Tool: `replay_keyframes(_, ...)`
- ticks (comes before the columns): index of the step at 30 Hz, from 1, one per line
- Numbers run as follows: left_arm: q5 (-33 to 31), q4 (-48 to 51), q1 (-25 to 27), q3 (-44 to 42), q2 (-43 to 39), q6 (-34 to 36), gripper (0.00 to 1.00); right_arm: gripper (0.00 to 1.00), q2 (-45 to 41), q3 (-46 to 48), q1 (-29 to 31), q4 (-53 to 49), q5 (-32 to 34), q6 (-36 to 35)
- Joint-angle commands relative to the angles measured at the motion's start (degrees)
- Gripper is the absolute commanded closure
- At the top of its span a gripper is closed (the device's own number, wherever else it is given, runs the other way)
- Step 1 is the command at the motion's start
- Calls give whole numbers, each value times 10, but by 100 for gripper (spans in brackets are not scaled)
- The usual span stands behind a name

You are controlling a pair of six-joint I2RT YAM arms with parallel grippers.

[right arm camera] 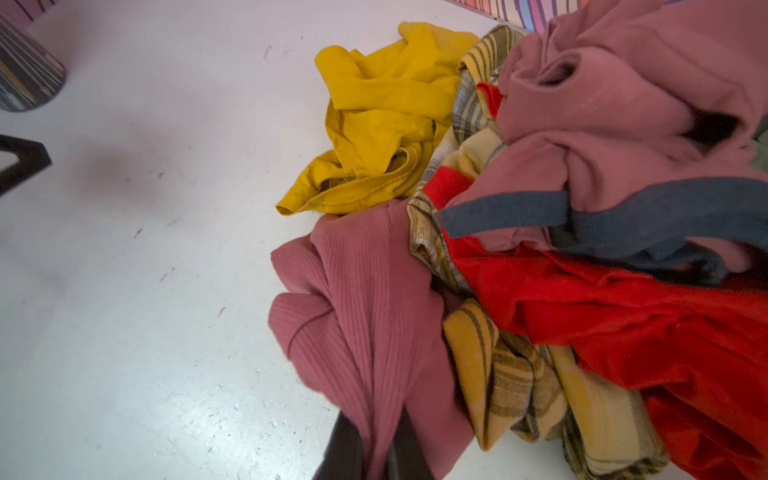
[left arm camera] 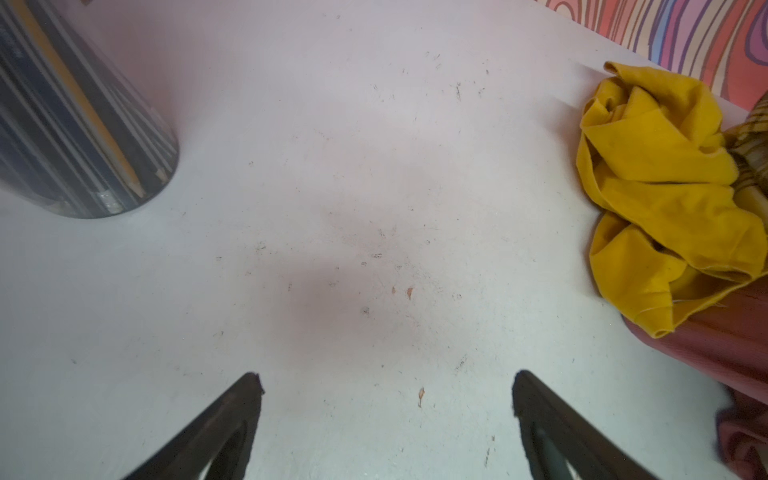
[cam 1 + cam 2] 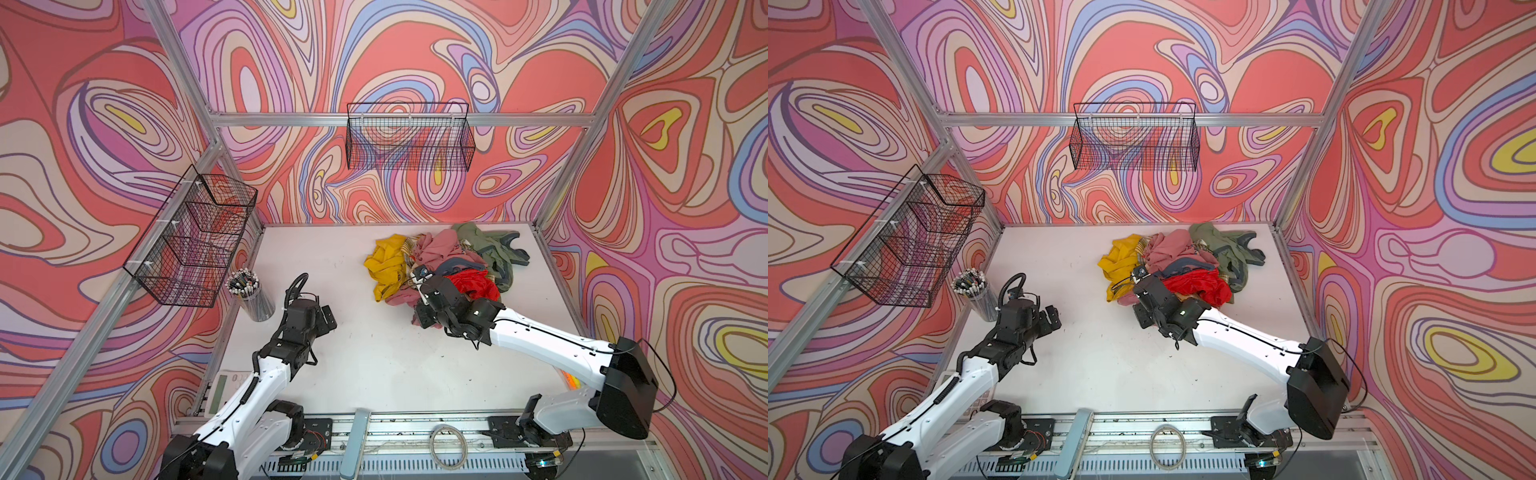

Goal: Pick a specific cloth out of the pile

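Swirly pink walls (image 3: 104, 124) are standing round the white worktop (image 3: 374, 353). Cloths are lying in a pile (image 3: 440, 257) at its far right side. The right pincer (image 1: 374, 440) is squeezing a pink cloth (image 1: 365, 291) at the pile's near edge. The left pincer (image 2: 386, 382) is hanging wide open over the worktop, apart from the pile.

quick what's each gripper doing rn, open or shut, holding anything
Left gripper: open, holding nothing, above the table.
Right gripper: shut on the pink ribbed cloth at the edge of the pile.
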State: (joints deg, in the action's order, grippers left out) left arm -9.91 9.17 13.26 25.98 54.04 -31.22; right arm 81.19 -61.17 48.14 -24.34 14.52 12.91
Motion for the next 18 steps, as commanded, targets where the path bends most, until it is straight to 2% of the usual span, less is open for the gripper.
replay_keyframes(1,29,8,15,16,10,19,4,100,-13,-13,-12,51,-50,-4)
replay_keyframes(10,60,-27,83,29,23,55,4,100,-45,-36,-74,71,-123,-2)
replay_keyframes(18,69,-55,163,78,26,93,4,100,-68,-41,-138,106,-236,42)
